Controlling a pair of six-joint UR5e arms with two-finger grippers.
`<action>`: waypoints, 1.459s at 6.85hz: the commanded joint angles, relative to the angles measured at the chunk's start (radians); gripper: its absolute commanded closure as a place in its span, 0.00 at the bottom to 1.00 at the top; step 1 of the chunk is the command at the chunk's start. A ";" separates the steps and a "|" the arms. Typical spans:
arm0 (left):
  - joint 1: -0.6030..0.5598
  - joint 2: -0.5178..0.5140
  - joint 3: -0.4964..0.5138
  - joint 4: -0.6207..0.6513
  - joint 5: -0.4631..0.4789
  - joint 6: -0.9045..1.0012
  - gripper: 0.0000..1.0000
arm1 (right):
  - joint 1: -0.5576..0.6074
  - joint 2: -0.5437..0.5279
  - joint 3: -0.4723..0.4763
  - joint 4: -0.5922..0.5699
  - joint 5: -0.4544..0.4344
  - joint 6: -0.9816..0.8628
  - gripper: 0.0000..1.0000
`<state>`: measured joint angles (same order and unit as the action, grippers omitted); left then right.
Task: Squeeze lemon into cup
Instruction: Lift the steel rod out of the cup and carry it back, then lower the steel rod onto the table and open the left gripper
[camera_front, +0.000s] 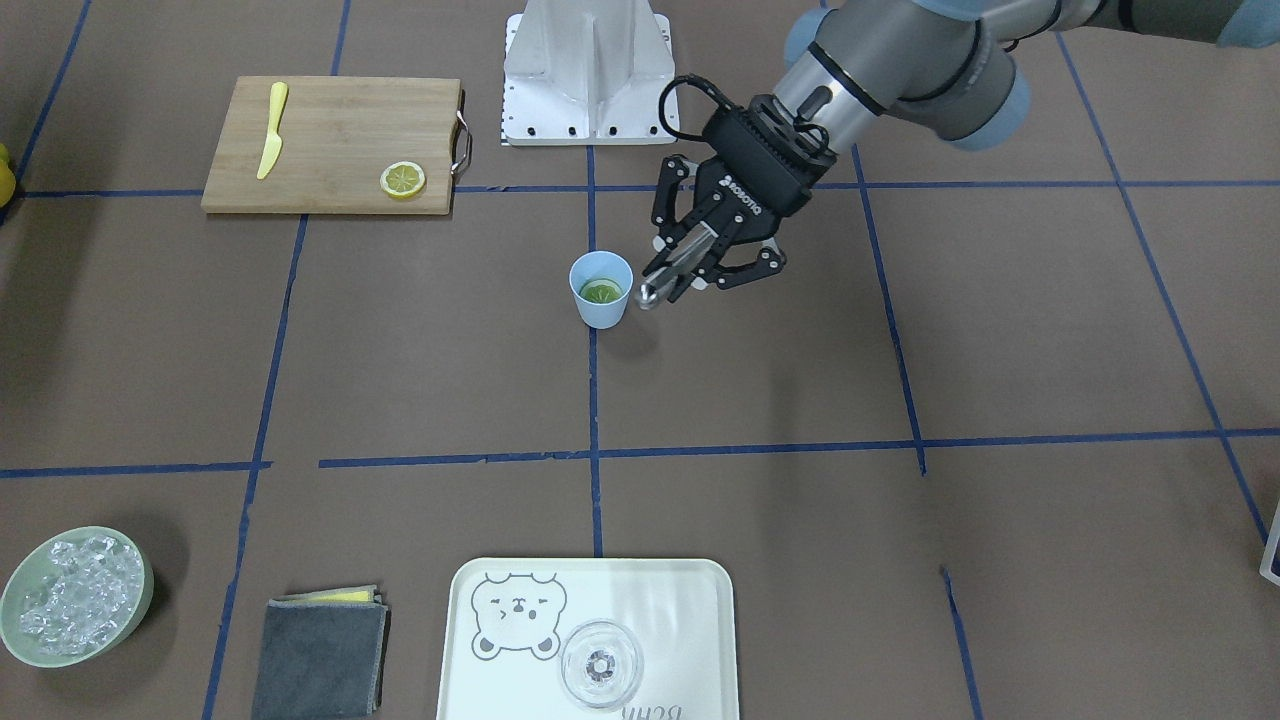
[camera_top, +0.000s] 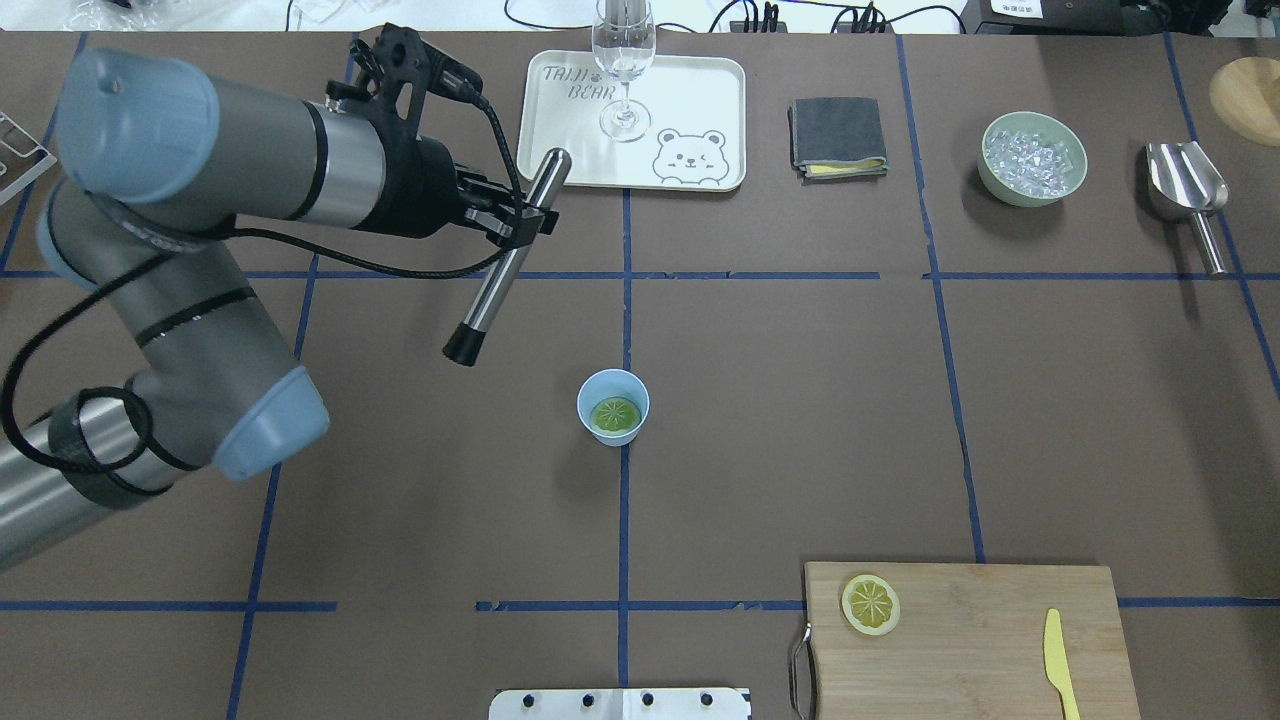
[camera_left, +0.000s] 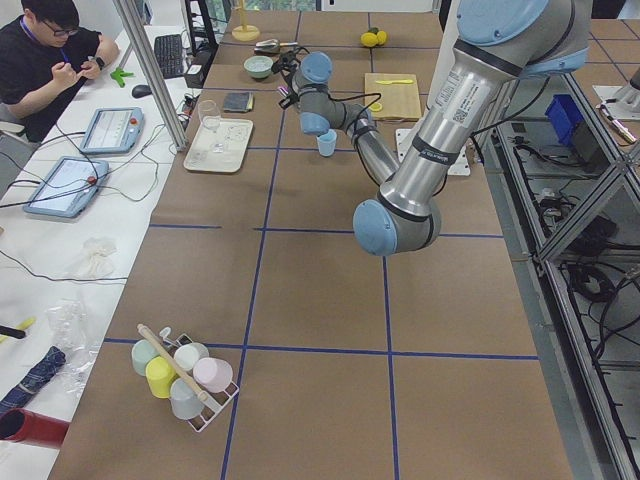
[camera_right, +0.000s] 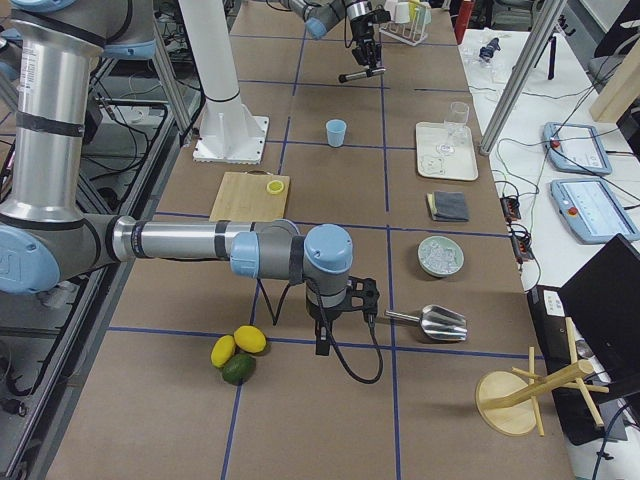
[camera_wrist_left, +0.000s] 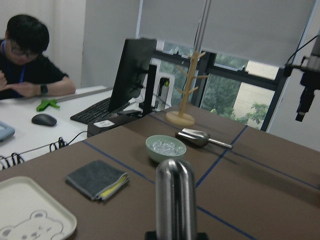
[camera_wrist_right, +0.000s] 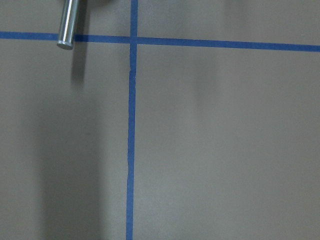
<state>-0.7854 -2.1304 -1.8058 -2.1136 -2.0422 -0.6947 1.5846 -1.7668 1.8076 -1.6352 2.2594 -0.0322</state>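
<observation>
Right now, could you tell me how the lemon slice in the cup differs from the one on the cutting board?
The lemon looks greenish; the board slice looks yellow. The lemon sits enclosed in the cup; the board slice lies exposed on the cutting board. Both are thin, round, spoke-patterned.

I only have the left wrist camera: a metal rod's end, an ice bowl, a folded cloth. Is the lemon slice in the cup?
Observer: Yes, a lemon slice lies inside the light-blue cup.
Operator: Is my rod over the cup?
Observer: No. The left gripper holds the metal rod tilted, with its black tip off to the cup's side, outside it.
Operator: Any other lemon?
Observer: A second slice sits on the cutting board.
</observation>
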 joint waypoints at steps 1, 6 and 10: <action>-0.118 0.032 -0.038 0.330 -0.121 -0.005 1.00 | 0.000 0.001 -0.002 0.000 0.002 0.000 0.00; -0.156 0.249 0.046 0.379 0.016 -0.174 1.00 | 0.000 0.003 -0.017 0.000 0.002 0.000 0.00; -0.143 0.288 0.164 0.287 0.057 -0.175 1.00 | 0.000 0.003 -0.063 0.081 0.002 0.002 0.00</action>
<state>-0.9334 -1.8442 -1.6755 -1.7951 -1.9885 -0.8683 1.5846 -1.7641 1.7776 -1.6027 2.2611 -0.0318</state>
